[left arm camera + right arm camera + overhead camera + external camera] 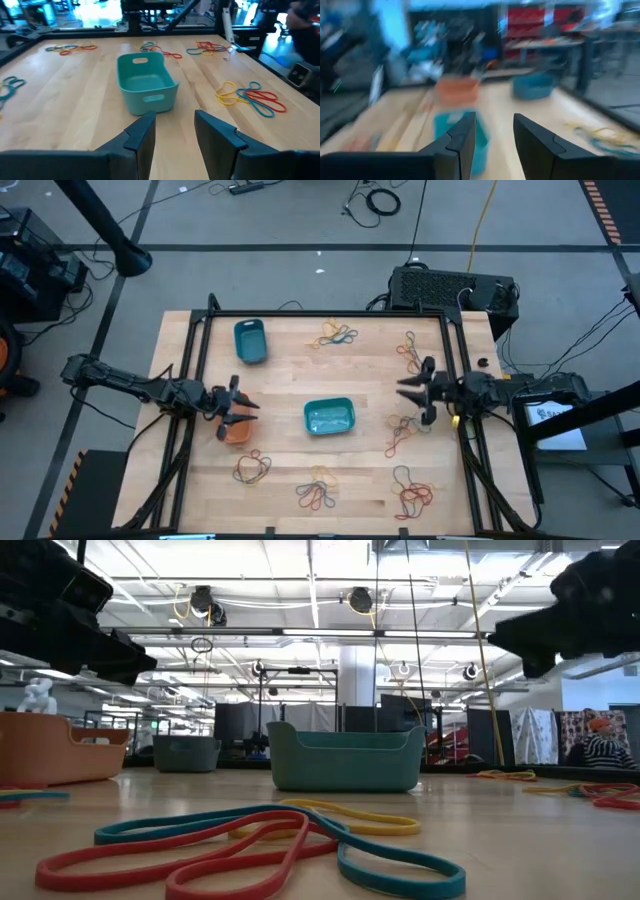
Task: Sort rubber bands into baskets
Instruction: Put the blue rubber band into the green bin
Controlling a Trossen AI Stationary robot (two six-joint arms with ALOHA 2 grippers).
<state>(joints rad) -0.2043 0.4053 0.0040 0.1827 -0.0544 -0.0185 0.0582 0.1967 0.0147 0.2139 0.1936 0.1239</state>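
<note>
Orange plastic shows under the left gripper (pixel 243 409), which hovers over the orange basket (pixel 236 434) with fingers parted and empty. The blue basket (pixel 250 341) sits near the table's far edge, the teal basket (pixel 329 416) mid-table. Rubber bands (pixel 318 493) lie in scattered clusters. At the right side, the right gripper (pixel 409 391) hangs spread, holding nothing.

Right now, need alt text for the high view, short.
Seen from straight above, a light wooden table holds a teal-green plastic basket at its centre, a darker blue basket toward the far left and an orange basket partly under the open left gripper. The open right gripper hovers at the right side, and tangled clusters of coloured rubber bands lie scattered around the edges.
</note>
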